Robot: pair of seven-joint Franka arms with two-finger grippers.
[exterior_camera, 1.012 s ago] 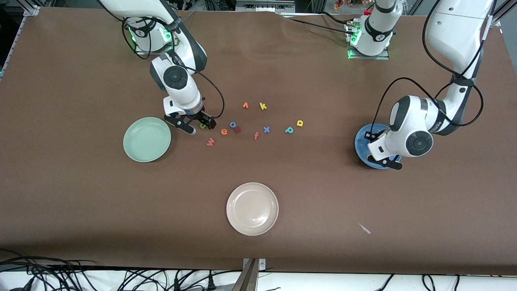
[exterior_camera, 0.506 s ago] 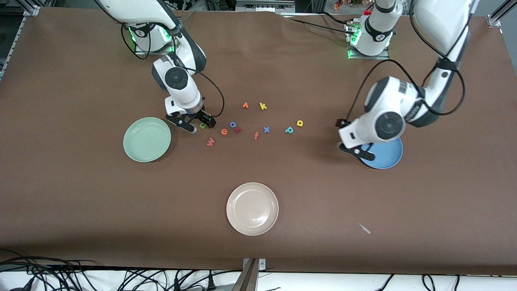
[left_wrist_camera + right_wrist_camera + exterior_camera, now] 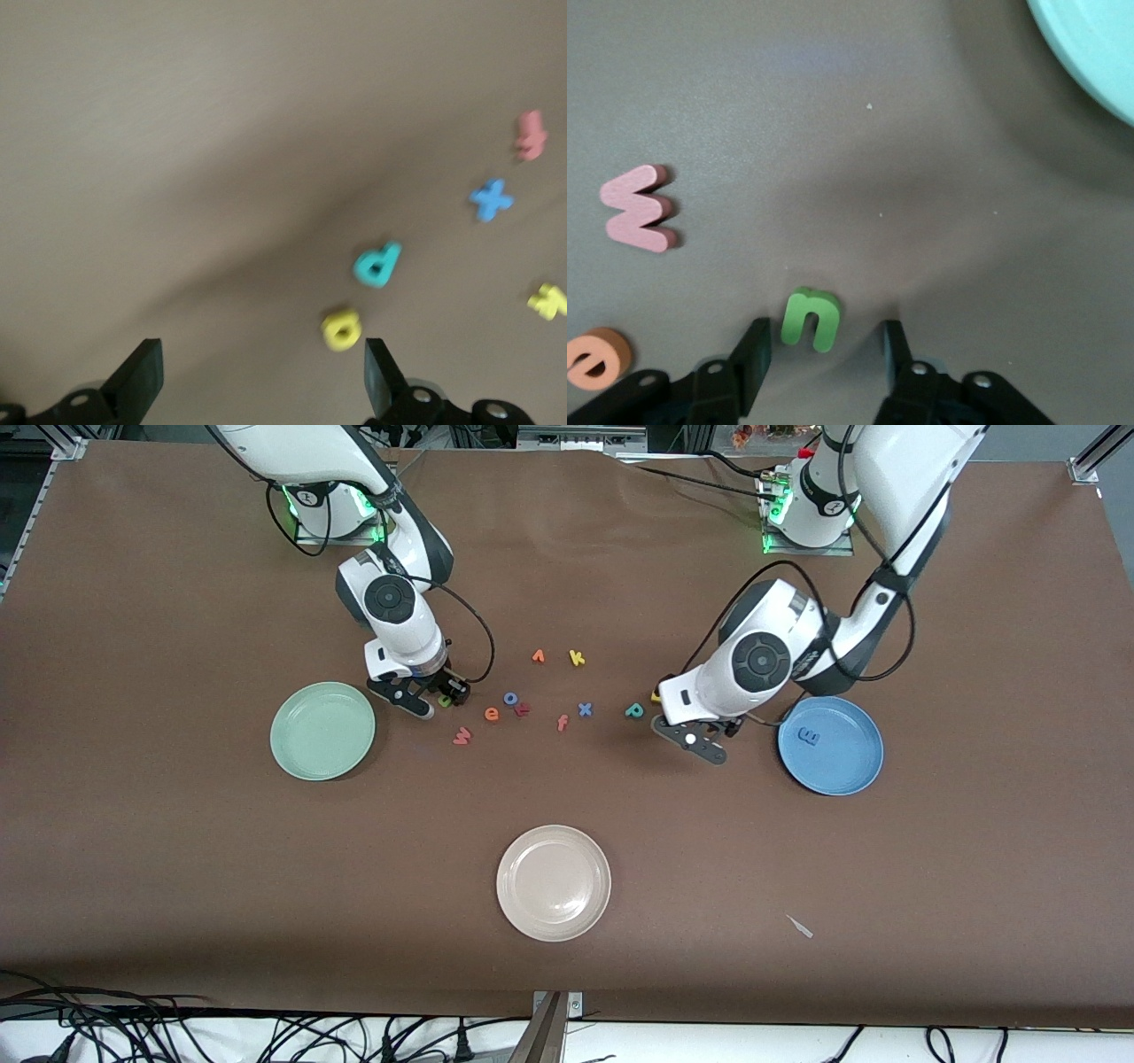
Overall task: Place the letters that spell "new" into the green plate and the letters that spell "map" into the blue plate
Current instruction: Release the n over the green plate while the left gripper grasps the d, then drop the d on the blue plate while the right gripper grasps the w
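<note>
Front view: right gripper [image 3: 429,698] low at green n [image 3: 445,701], beside green plate [image 3: 322,731]; left gripper [image 3: 689,731] over bare table beside blue plate [image 3: 831,746], which holds blue m [image 3: 808,736].
Left wrist view: fingers spread, empty; teal p [image 3: 377,264], yellow a [image 3: 341,328] ahead.
Right wrist view: fingers [image 3: 749,356] straddle n, not touching; its legs point toward them. Pink w [image 3: 638,208], orange e [image 3: 596,358] nearby.

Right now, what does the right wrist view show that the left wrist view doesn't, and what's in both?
Only the right wrist view: the right gripper down at the table, fingers either side of the green n, with the pink w, the orange e and an edge of the green plate.

Only the left wrist view: the open left gripper above the yellow a, with the teal p, blue x and yellow k.

Both: bare brown table; no letter appears in both.
</note>
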